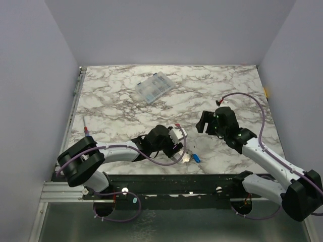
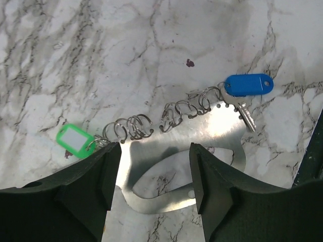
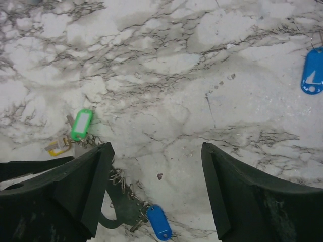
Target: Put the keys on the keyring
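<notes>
At the left of the left wrist view, a green-tagged key (image 2: pixel 75 141) lies on the marble surface (image 2: pixel 151 45). It touches a run of small wire split rings (image 2: pixel 133 127) strung along the edge of the keyring (image 2: pixel 214 128), a flat metal oval. The left end effector (image 2: pixel 155 148) hangs over the oval's lower bow with its fingers apart, one on each side, clamped on nothing. Further right, a blue-tagged key (image 2: pixel 248 84) lies at the keyring's far end. The right end effector (image 3: pixel 156 151) is also spread wide and empty above bare marble. A loose blue tag (image 3: pixel 312 71) lies well apart at the right of its view (any shaft is too small to make out). The step in hand looks like pinning the keyring. The left arm should lower squarely, close on plain rim rather than rings, and keep the plate flat.
</notes>
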You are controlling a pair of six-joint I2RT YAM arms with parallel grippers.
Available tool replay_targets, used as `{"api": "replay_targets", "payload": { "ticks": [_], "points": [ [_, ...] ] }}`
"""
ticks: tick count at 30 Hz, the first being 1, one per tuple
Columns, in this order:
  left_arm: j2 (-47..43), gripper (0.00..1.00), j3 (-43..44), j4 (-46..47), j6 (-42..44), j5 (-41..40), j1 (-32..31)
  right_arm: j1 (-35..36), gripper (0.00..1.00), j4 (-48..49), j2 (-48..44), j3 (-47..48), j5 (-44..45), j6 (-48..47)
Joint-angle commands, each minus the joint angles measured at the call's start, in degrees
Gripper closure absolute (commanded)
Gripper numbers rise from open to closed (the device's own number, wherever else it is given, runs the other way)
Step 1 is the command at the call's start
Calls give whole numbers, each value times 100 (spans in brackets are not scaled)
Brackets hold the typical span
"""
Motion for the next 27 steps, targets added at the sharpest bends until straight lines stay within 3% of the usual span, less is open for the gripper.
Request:
{"api": "replay_targets", "payload": {
  "ticks": [1,5,11,14,22,27],
  "points": [
    [264,37,-89,852,490,611,-20,-119,18,361,-392,-143,-748,-554],
    [266,31,-744,2213,687,519,-20,-205,14,469,-584,-217,-1151,-719],
    [433,28,-961,2441,1294,646,-140,-270,14,629,-609,-331,-1548,-760],
    [496,33,-1051,2666,1707,277,-297,-290,14,711,-591,-350,-1654,-761],
    [630,54,-1109,2907,2298,287,-349,-328,14,832,-632,-426,-1790,-743],
    [860,55,-1038,2906,2393,305,-354,-353,14,867,-636,-440,-1874,-732]
  ]
}}
